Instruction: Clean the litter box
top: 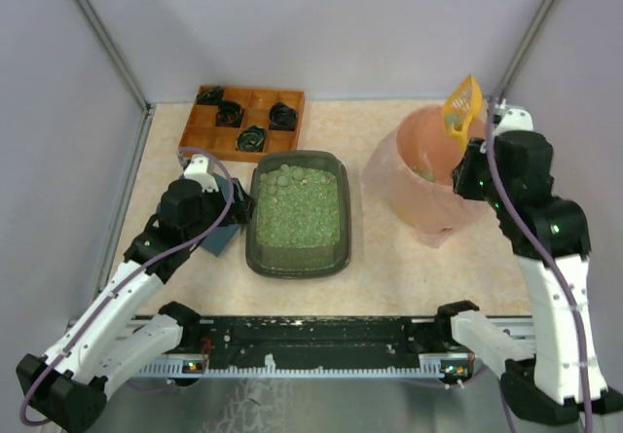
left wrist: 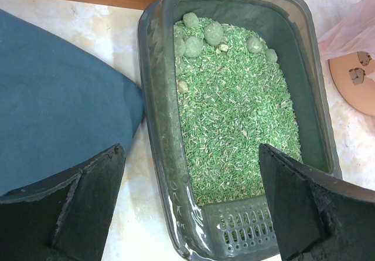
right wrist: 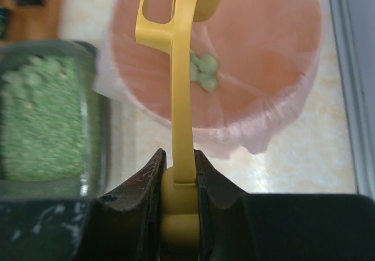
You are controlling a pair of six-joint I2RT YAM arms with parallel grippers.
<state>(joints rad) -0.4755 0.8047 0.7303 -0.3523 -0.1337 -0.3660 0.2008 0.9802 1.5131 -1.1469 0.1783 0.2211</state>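
The litter box point(top: 251, 250) is a dark grey-green tray of green litter mid-table, with green clumps point(left wrist: 202, 35) lying at its far end. My left gripper point(left wrist: 190, 149) hovers open over the box's near left corner point(left wrist: 153, 97), its fingers astride the rim, holding nothing. My right gripper point(right wrist: 179, 155) is shut on the handle of a yellow scoop point(right wrist: 181, 97). It holds the scoop point(top: 461, 107) upright above the pink bag-lined bin point(top: 419, 199). A few green clumps point(right wrist: 202, 70) lie inside the bin point(right wrist: 263, 50).
A dark blue pad point(left wrist: 53, 97) lies left of the box, under my left arm. An orange-brown wooden compartment tray point(top: 261, 97) with dark items stands at the back left. A black rail point(top: 321, 341) runs along the near edge. Walls close in on both sides.
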